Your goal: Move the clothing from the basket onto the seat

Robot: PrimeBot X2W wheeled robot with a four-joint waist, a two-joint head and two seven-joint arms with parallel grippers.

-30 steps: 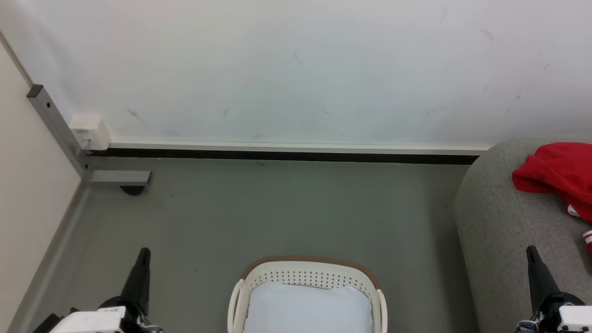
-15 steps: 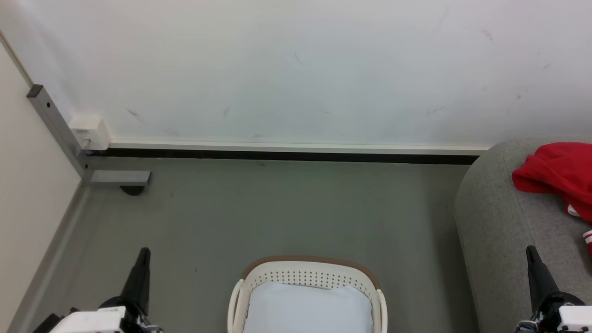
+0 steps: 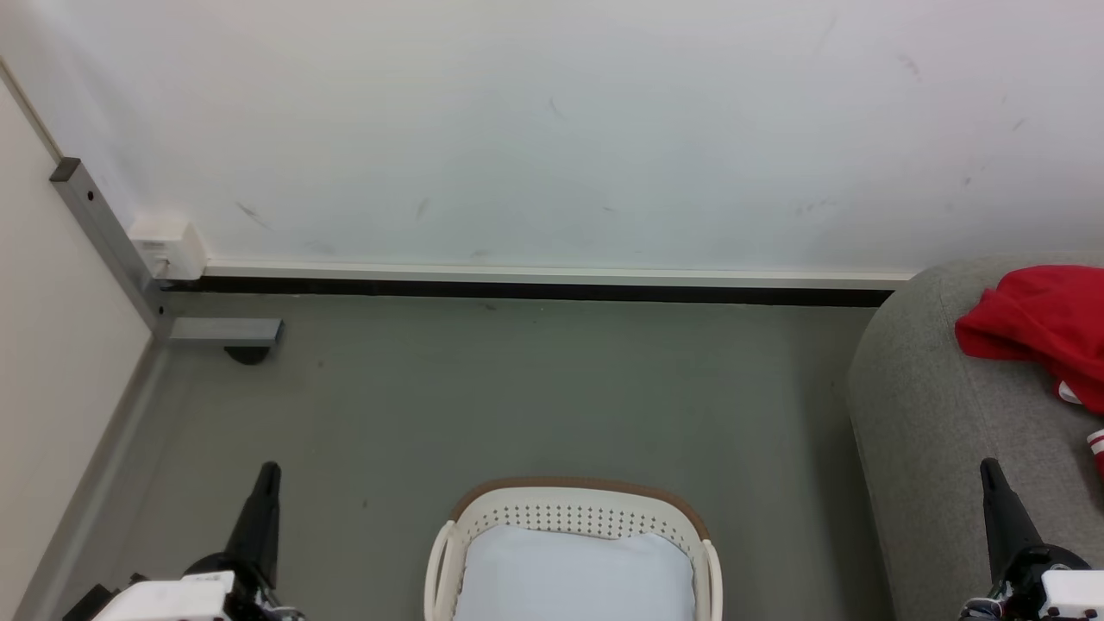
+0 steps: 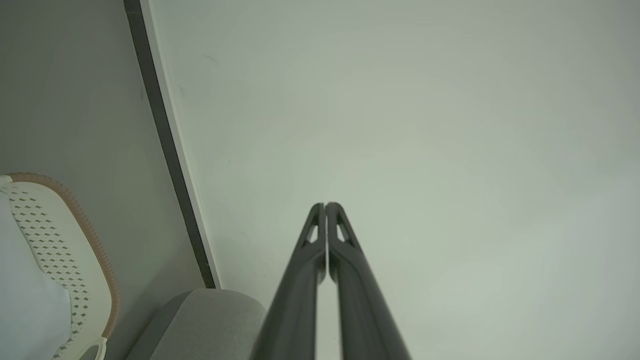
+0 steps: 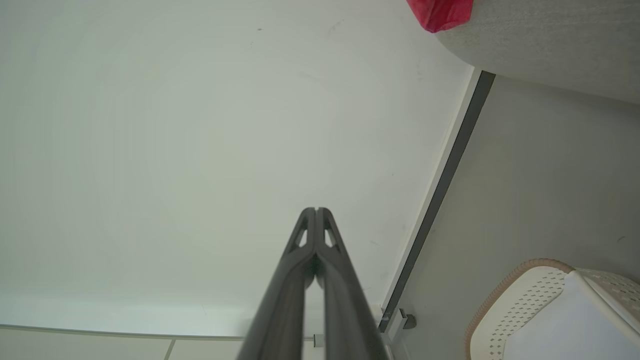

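White scuffed wall (image 3: 552, 129) and grey floor (image 3: 517, 397) take up most of the head view. At the right, the grey seat (image 3: 931, 414) is cut off by the picture edge. The red clothing (image 3: 1035, 323) lies on top of it, also cut off, with a bit of white trim showing. The right wrist view catches just a red corner of it. Near the middle stands the basket (image 3: 573, 517), its near half out of frame, pale lining inside. The wrist views show what the head view cannot: the left hand (image 4: 325, 206) and right hand (image 5: 316, 210) are both closed and empty, fingers pressed together.
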